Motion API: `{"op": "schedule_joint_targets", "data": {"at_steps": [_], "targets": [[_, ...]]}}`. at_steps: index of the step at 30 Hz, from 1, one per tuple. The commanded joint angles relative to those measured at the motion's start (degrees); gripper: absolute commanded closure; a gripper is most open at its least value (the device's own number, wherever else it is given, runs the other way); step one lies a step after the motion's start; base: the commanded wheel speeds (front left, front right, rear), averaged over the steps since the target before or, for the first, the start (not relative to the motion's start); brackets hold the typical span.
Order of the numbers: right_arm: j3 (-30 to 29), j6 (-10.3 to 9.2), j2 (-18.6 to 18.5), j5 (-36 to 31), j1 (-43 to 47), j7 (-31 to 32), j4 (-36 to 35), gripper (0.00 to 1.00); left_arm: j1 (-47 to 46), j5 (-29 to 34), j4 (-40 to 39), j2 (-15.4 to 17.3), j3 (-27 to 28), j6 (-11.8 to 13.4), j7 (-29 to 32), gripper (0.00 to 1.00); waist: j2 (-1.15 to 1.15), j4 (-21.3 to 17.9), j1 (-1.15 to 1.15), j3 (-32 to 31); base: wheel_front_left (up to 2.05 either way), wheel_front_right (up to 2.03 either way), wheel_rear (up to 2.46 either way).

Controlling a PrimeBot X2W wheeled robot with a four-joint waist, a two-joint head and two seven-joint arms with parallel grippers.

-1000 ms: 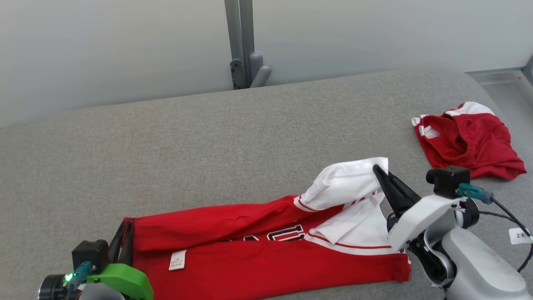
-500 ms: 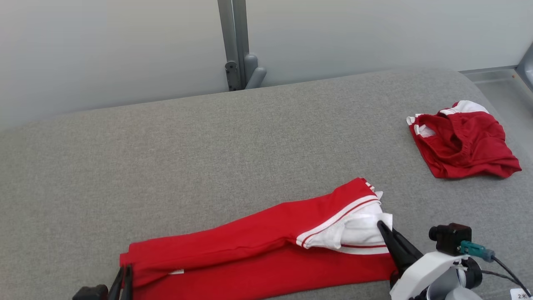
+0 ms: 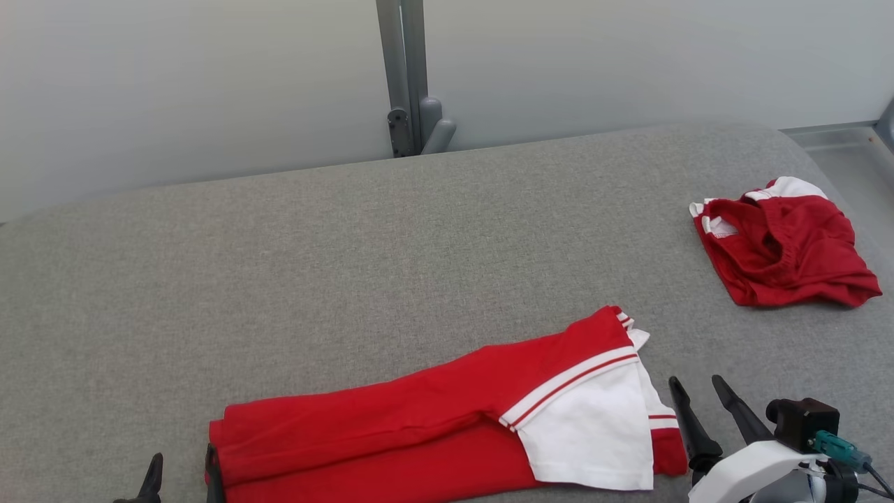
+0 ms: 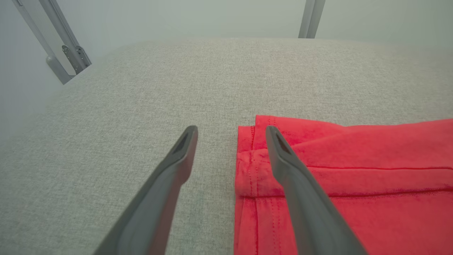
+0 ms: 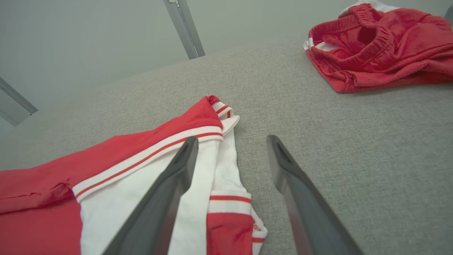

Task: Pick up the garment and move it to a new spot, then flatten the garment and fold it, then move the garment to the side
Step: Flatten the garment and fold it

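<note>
**A:** What has just changed?

**B:** The pinch of a second ago is gone. The left gripper (image 4: 230, 131) and the right gripper (image 3: 696, 384) both stand wide now and hold nothing. The white sleeve (image 3: 594, 433) that the right one had lifted lies flat.

**A:** Where is the shirt?

**B:** The shirt (image 3: 419, 426) lies on the near part of the grey surface (image 3: 349, 265), folded lengthwise into a long band. Red is on top, and the sleeve lies over its right end. The left gripper straddles the hem corner, one finger over cloth and one over bare surface. The right gripper sits just beside the sleeve end.

**A:** And for the task?

**B:** I judge that this lengthwise fold is laid. The band is still long, so a fold across it probably comes next, and then the move to the side. The red shorts (image 3: 786, 244) lie well apart at the far right, so they are not in the way.
</note>
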Motion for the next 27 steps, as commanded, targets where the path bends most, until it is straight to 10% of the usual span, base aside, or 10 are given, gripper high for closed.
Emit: {"op": "schedule_joint_targets", "data": {"at_steps": [1,27], "targets": [[-0.53,-0.03,0.43,-0.75,0.30,-0.42,0.16,0.00,1.14,0.50,-0.52,0.10,-0.02,0.46,0.04,0.00,0.56,0.15,0.00,-0.35,0.00,0.00,0.00],[-9.60,-0.03,8.56,-12.04,-6.33,1.63,11.39,0.00,1.74,1.64,-5.51,-0.08,-6.80,1.61,0.04,0.00,0.56,5.80,0.00,2.85,0.00,0.00,0.00]]}}
